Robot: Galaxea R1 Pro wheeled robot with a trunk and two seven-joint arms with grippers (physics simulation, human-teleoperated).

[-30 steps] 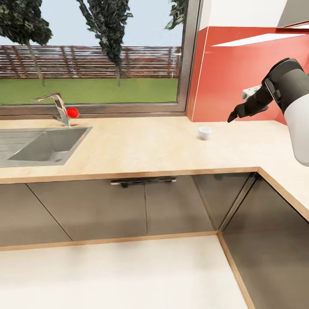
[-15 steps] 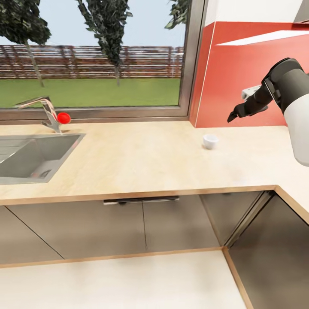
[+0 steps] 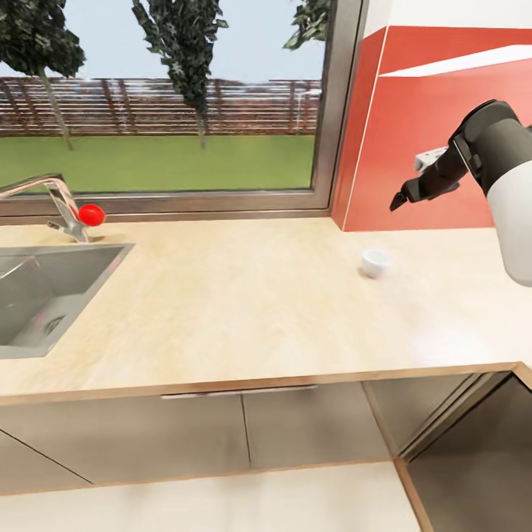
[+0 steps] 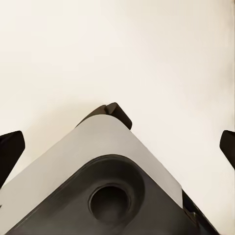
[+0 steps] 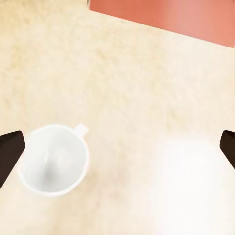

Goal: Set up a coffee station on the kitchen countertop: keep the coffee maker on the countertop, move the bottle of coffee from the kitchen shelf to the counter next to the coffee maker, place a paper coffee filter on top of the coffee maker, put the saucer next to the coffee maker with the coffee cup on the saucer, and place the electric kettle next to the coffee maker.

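Camera has swung since the earlier frames, so the whole picture slid: sink and tap sit further left now, more counter shows on the right. Cup itself hasn't moved on the counter, and the right arm holds the same raised pose.

Coffee cup (image 3: 375,261) stands upright on the kitchen countertop (image 3: 244,310), right of middle, near the red wall panel (image 3: 436,148) at the far right. Nothing touches it. Right gripper (image 3: 403,198) hangs in the air above the counter, higher than the cup and a bit to its right, well apart from it. From the right wrist camera the cup (image 5: 54,159) is seen from above, empty, small handle stub on its rim, sitting next to one dark fingertip (image 5: 9,152); the other fingertip is at the opposite edge, so the jaws are spread wide with nothing between them but counter.

Left gripper (image 4: 117,147) also has its fingertips far apart at both picture edges, empty, looking down at pale floor with part of the robot's grey and black body below it.

Sink (image 3: 44,295) is at the far left, tap (image 3: 52,199) with a red knob (image 3: 91,215) behind it, window (image 3: 162,103) along the back wall. Grey cabinet fronts (image 3: 244,436) run under the counter.
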